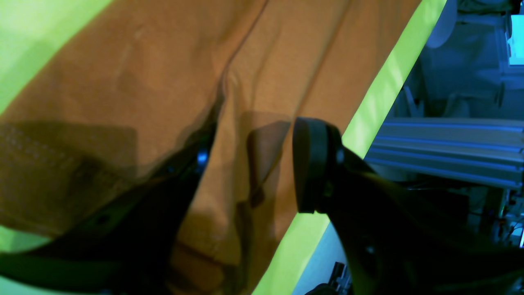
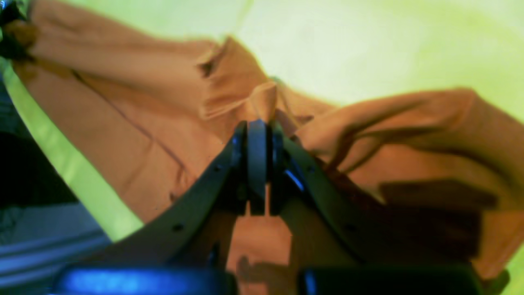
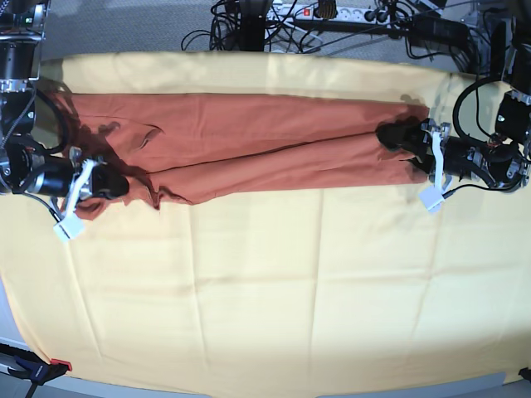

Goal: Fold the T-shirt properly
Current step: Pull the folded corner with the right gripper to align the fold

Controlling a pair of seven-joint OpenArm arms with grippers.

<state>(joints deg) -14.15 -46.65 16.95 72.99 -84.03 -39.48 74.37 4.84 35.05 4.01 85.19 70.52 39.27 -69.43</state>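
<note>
The rust-orange T-shirt (image 3: 249,141) lies stretched in a long band across the far half of the pale yellow cloth (image 3: 265,290). My right gripper (image 3: 116,184) is at the shirt's left end. In the right wrist view it (image 2: 258,131) is shut, pinching a bunched fold of the shirt (image 2: 123,106). My left gripper (image 3: 397,135) is at the shirt's right end. In the left wrist view its jaws (image 1: 254,164) stand apart; shirt fabric (image 1: 163,73) hangs between them and drapes over one finger, while the other finger's pad (image 1: 310,164) is bare.
The yellow cloth covers most of the table. Cables and a power strip (image 3: 332,12) lie behind the far edge. A metal frame rail (image 1: 446,151) runs beside the table edge near my left gripper. White tags (image 3: 68,225) hang from both wrists.
</note>
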